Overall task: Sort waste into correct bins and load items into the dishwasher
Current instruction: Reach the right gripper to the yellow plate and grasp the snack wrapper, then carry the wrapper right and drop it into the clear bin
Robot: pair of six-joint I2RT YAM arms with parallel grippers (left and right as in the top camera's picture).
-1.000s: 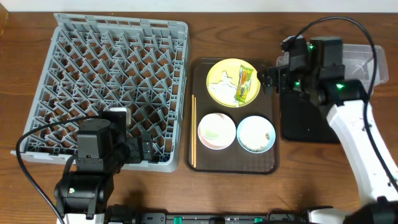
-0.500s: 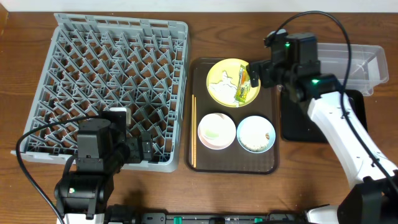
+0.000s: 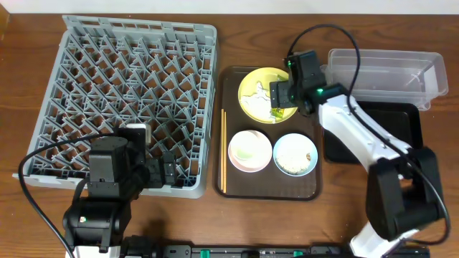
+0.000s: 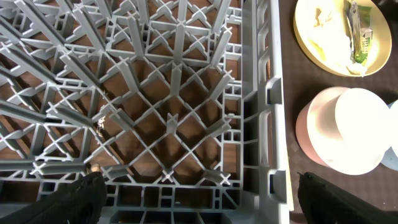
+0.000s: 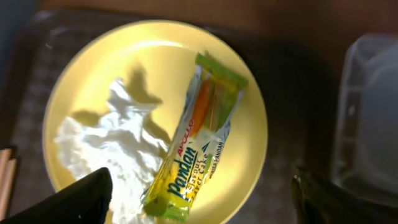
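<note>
- Hovering over one plate [image 5: 124, 68], right hand [image 5: 205, 200] released.
- One wrapper [image 5: 199, 138], one napkin [image 5: 112, 152] on it.
- Nearer, two: pink bowl [image 3: 250, 151], blue bowl [image 3: 295, 155].
- Left hand [image 4: 202, 202] released over rack [image 4: 258, 62].

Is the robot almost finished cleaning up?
No, barely started. Done: nothing; the dish rack, clear tub and black tray look empty. In hand: the open right gripper hovers over the wrapper and napkin on the yellow plate, gripping neither. Left: all waste, the plate, pink bowl, blue bowl and chopsticks.

Green-and-yellow wrapper [image 5: 198, 140] beside crumpled white napkin [image 5: 106, 149] on round yellow plate [image 5: 93, 68]
</note>
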